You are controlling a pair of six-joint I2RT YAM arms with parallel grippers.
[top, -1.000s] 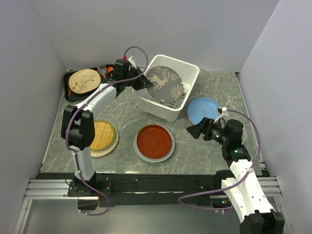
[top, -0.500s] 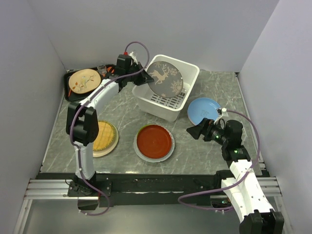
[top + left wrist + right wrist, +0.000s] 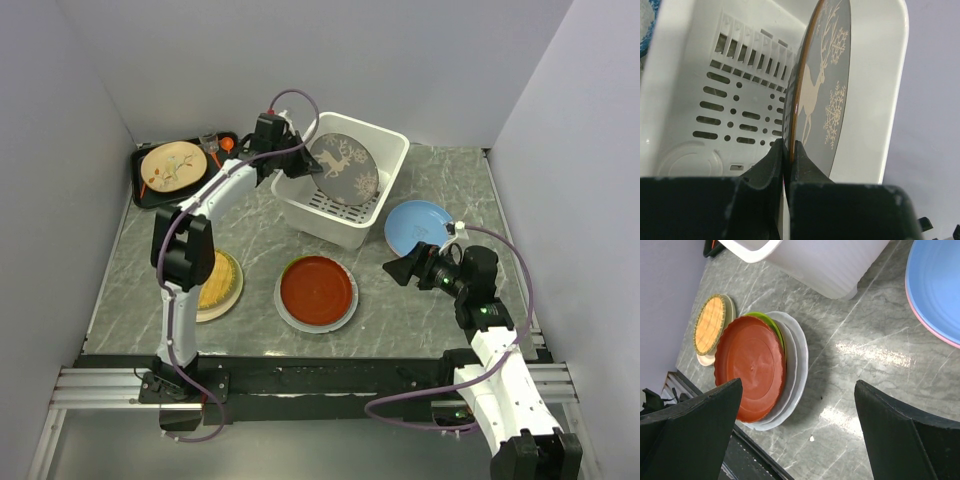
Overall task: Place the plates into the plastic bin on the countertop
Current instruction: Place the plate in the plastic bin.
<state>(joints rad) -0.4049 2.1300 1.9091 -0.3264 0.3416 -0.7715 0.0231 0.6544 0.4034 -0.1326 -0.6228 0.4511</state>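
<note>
Plate (image 3: 827, 100) with reindeer is tilted on edge in the bin (image 3: 385, 137) at twelve o'clock. I pinch its rim with the left gripper (image 3: 786, 148), I think to lower it gently. The right gripper (image 3: 797, 412) is spread.

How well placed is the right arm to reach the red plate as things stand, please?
Probably yes: its open end effector hovers just beside the red plate, with only bare countertop between them.

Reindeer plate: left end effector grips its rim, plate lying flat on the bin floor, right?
Not flat: the left end effector holds the reindeer plate by its rim, on edge above the bin floor, per the left wrist view.
</note>
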